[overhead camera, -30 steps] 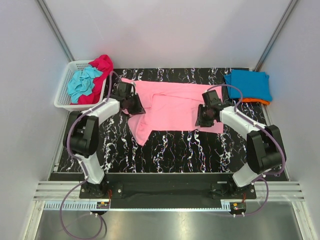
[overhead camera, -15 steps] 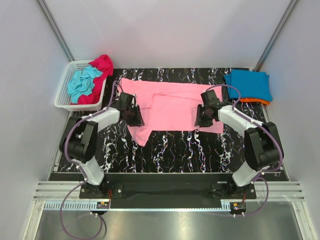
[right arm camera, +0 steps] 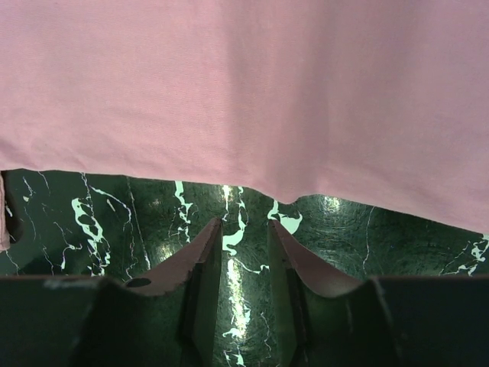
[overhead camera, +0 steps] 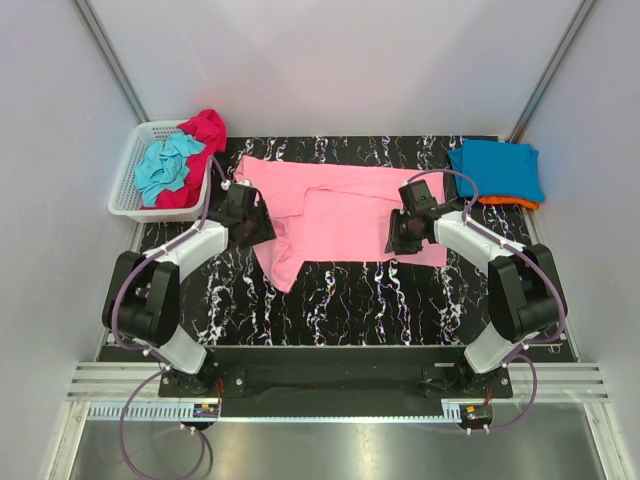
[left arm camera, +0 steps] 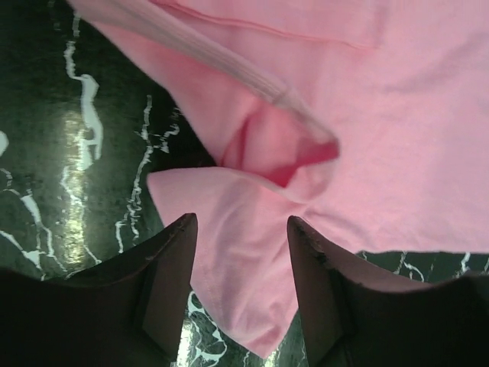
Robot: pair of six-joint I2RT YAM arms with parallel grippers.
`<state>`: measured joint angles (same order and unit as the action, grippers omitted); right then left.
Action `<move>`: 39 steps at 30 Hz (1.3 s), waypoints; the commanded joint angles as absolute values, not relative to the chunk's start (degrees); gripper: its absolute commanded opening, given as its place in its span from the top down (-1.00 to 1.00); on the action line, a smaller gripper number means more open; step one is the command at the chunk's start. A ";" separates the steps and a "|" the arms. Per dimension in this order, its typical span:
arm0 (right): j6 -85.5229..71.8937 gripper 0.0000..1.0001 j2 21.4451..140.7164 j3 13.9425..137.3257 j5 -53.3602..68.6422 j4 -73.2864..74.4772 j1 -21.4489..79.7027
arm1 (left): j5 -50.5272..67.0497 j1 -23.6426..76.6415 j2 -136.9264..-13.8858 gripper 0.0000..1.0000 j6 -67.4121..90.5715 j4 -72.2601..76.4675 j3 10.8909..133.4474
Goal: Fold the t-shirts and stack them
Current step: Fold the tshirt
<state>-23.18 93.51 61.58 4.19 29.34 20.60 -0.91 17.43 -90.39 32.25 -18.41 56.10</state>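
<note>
Change: left arm sits further left than a second ago; left gripper [left arm camera: 241,225] stands wider.
Left gripper: fingers apart, astride a sleeve, not clamped.
Right gripper [right arm camera: 246,225]: fingers narrowly apart, nothing between, tips at the cloth's edge.
Pink t-shirt [overhead camera: 340,212]: lies spread mid-back on the marble table [overhead camera: 350,300].

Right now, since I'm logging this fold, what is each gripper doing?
Left gripper: open, fingers apart over the pink t-shirt, not clamping it.
Right gripper: partly open, empty, just short of the shirt's edge.
</note>
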 commanded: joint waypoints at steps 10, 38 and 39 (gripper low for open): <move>-21.62 0.28 93.25 61.87 3.34 27.77 21.09 | -7.04 12.92 -96.59 0.05 39.11 -20.66 58.45; -25.75 0.38 89.83 60.65 -5.09 29.09 21.09 | -3.95 12.92 -85.64 1.00 39.20 -22.67 48.54; -26.27 0.38 89.22 60.12 -6.75 29.00 21.09 | -4.04 12.92 -83.60 1.00 39.46 -23.11 47.30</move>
